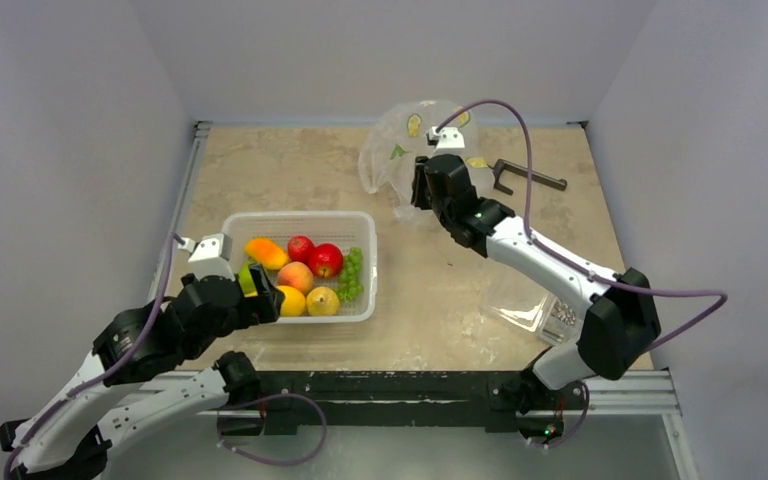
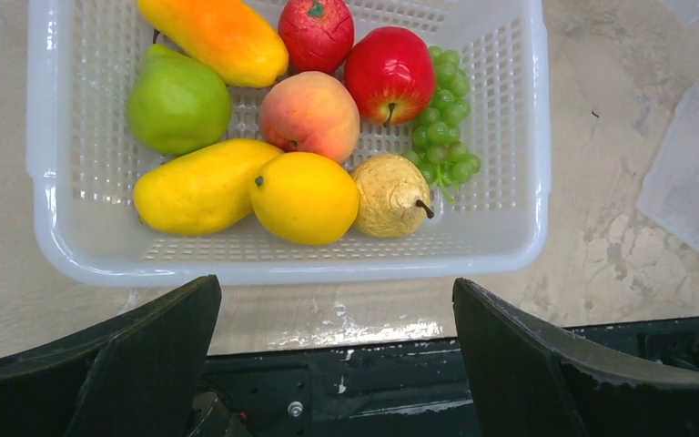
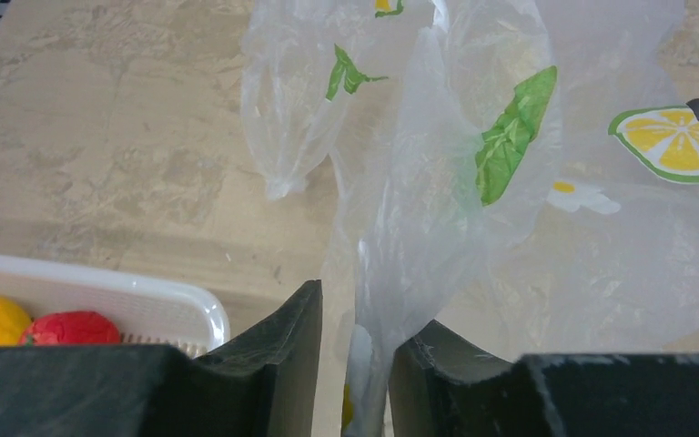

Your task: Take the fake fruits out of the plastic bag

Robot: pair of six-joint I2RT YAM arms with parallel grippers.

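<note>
While the left tool [image 2: 335, 305] hangs wide open and empty just above the near rim of the white mesh basket [image 2: 282, 269], several fake fruits [image 1: 325, 260] lie inside that basket. The deep-red apple [image 2: 390, 71] sits toward its far right, touching the green grapes [image 2: 444, 127]. The yellowish pear [image 2: 390, 195] rests by its near wall, against a round yellow fruit [image 2: 305, 198]. The plastic bag [image 3: 510, 182] stands crumpled on the table [image 1: 430, 290], well beyond the basket's far right corner. There the right tool [image 3: 355, 309] has its jaws a narrow gap apart with a fold of the bag's film running between them; I cannot tell whether it pinches the film or has let go.
</note>
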